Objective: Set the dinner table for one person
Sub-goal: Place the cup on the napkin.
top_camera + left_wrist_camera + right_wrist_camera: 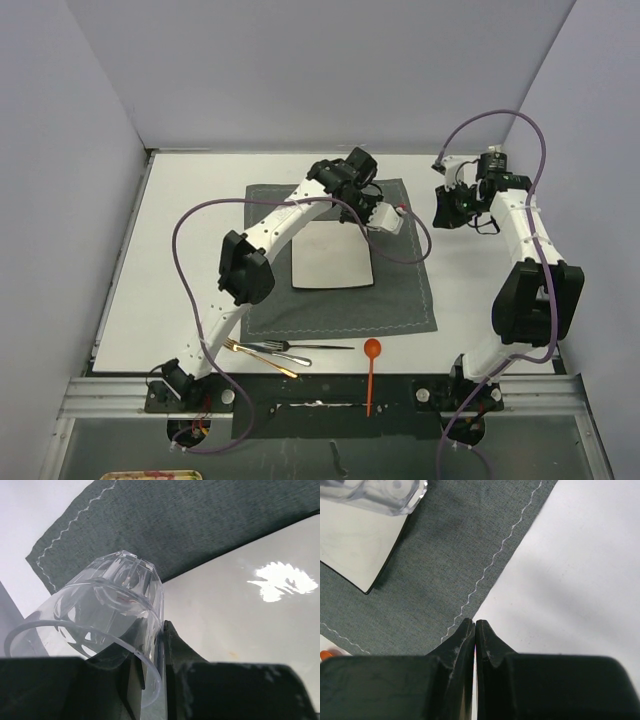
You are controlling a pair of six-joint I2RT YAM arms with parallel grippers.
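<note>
We judge the drinking-glass step to be in hand. Our left gripper point(162, 630) is narrowed to a slit, pinching the rim wall of an empty clear faceted plastic tumbler point(115, 595). The tumbler hangs over the 1 o'clock corner of the bare square off-white plate point(330, 265) on the dark grey stitched cloth placemat point(400, 290). Next it likely needs setting upright at the plate's 1 o'clock. Our right gripper point(475, 625) is closed on nothing at the placemat's 3 o'clock edge. The large flat white dinner table point(180, 260) lies beneath everything.

Each arm is a chain of white tubes and bulky black joint housings. A thin purple cable point(177, 240) trails from the left arm point(285, 220), and a second purple cable point(490, 113) from the right arm point(520, 225). The fingers point(455, 652) are matte black and wedge-shaped, their inner edges scuffed pale.
</note>
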